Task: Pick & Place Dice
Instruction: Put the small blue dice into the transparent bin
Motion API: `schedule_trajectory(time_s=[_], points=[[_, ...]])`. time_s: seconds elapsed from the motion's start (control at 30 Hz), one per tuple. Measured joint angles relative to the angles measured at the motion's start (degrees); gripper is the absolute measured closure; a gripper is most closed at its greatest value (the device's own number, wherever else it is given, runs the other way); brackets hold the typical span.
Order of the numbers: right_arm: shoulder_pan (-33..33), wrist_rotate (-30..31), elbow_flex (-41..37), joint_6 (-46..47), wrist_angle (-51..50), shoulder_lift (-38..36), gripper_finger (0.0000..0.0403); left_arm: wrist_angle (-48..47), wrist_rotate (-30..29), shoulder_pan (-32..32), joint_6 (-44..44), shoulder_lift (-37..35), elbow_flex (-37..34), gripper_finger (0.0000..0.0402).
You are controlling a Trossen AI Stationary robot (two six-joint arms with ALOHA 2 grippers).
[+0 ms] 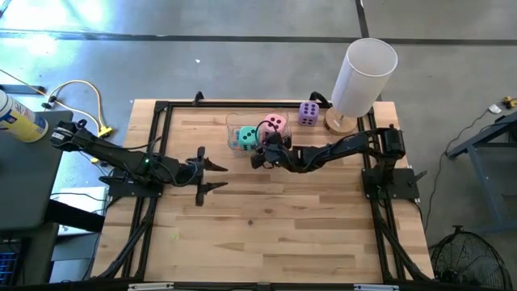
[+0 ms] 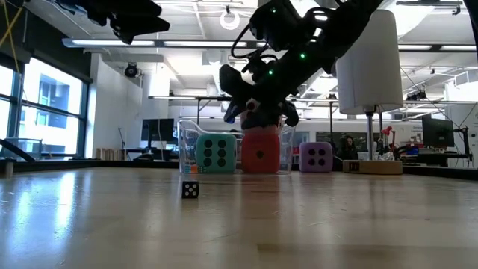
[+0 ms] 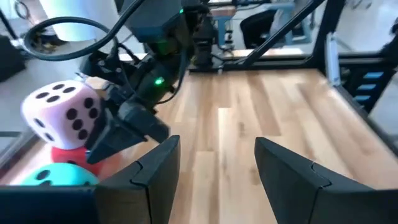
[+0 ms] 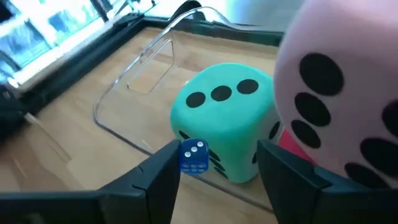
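Dice: soft teal-green cube (image 1: 243,137) with dark pips sits in the clear plastic bin (image 1: 233,123) at twelve o'clock on the wooden table (image 1: 275,218); pink cube (image 1: 275,123) on top of red cube (image 2: 260,154); purple cube (image 1: 308,113) outside, toward one o'clock.
Right gripper (image 1: 260,153): over the bin's near edge, fingers parted, holding nothing.
Left gripper (image 1: 212,175): at nine o'clock, jaws apart, empty.
Extras: small black die (image 2: 190,190) on the tabletop; tiny blue die (image 4: 194,155) beside the teal cube.

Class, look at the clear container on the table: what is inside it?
The clear container holds a teal die, a red die with a pink die on top, and a small blue die. The floor beneath them is hidden.
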Motion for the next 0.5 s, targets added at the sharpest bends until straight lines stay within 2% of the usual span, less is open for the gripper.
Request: schedule_trajectory(time_s=[0.2, 0.4, 0.5], points=[[0.0, -1.5, 0.0, 13.0, 0.0, 0.0, 0.0202, 0.1, -0.1, 1.9, 0.6, 1.8, 0.0, 0.02], [0.0, -2.0, 0.0, 16.6, 0.2, 0.0, 0.0202, 0.3, -0.1, 3.3, 0.4, 3.2, 0.0, 0.02], [0.0, -2.1, 0.0, 16.7, 1.8, 0.0, 0.0201, 0.7, 0.0, 4.2, 3.3, 4.7, 0.0, 0.02]])
